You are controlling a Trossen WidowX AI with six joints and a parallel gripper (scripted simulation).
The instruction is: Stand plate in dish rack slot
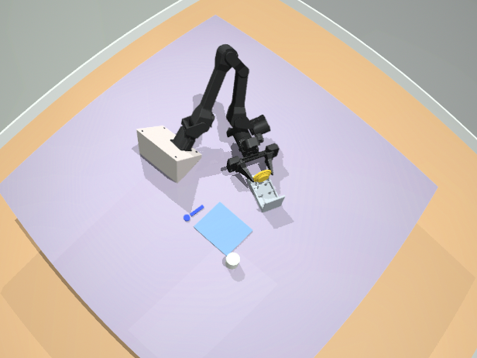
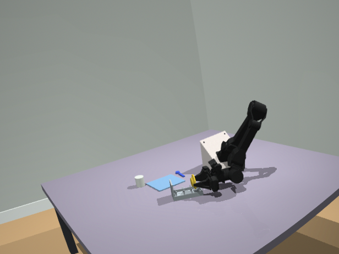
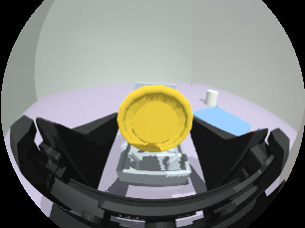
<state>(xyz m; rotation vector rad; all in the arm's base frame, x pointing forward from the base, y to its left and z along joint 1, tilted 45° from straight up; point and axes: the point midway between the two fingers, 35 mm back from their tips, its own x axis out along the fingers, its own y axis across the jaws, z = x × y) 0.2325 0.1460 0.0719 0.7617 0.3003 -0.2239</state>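
Observation:
The yellow plate point(image 1: 262, 175) point(image 2: 193, 181) point(image 3: 155, 121) is held nearly upright, its round face toward the wrist camera. My gripper point(image 1: 262, 177) point(image 2: 194, 182) point(image 3: 155, 119) is shut on the plate, with one finger at each side of its rim. The grey dish rack point(image 1: 272, 204) point(image 2: 187, 196) point(image 3: 153, 176) stands on the table with its tall end wall at the far end from the arm. The plate is over the rack's end nearest the arm, and its lower edge looks just above the rails. Whether it touches them or is in line with a slot, I cannot tell.
A light blue mat point(image 1: 222, 228) point(image 2: 165, 182) point(image 3: 222, 120) lies beside the rack. A white cylinder point(image 1: 232, 259) point(image 2: 140, 181) point(image 3: 211, 98) stands past its corner. A blue spoon-like piece point(image 1: 197, 210) point(image 2: 180, 174) lies by the mat. The arm's pale base block point(image 1: 159, 152) point(image 2: 211, 143) is behind.

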